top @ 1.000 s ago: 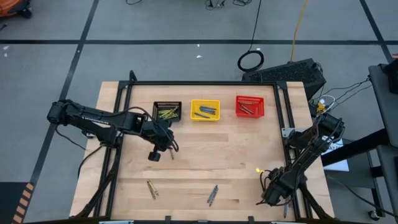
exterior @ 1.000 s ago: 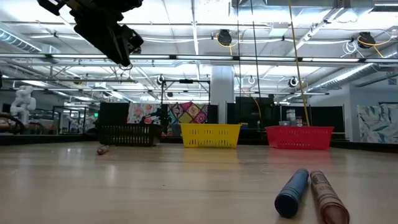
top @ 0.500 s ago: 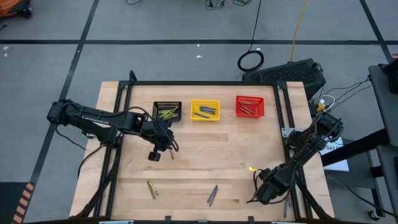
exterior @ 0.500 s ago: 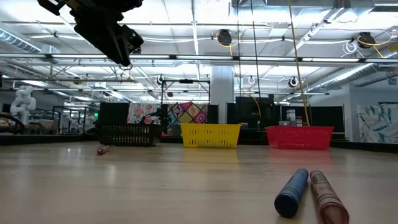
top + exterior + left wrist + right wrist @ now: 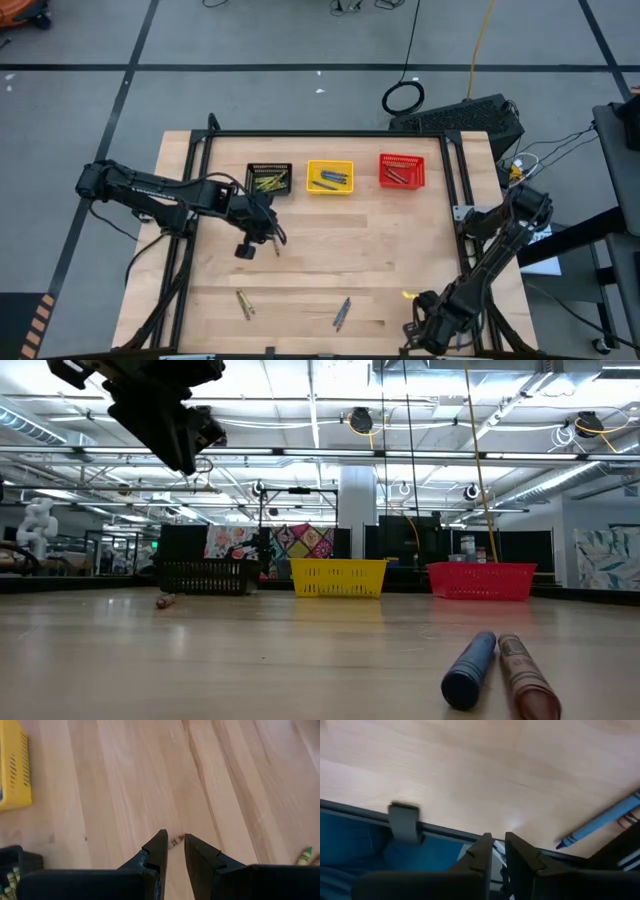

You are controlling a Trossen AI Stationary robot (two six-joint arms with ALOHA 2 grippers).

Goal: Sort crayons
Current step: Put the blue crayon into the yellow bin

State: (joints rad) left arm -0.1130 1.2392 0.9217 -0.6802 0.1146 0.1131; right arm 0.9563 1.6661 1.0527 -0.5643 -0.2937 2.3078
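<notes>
Wooden table [image 5: 330, 265], right claw [image 5: 498, 851] moved nearer front edge, fingers slightly apart, left claw [image 5: 173, 847] unmoved, slightly apart above brownish crayon [image 5: 176, 840]

We see pale wooden table top [image 5: 330, 270], black metal frame round it. Grey floor [image 5: 250, 40] with dark lines, black cable coil [image 5: 403, 98] lying there. Across room: long bright ceiling lights [image 5: 310, 405], colourful patchwork quilt [image 5: 300, 542], white pillar [image 5: 355, 510].
</notes>
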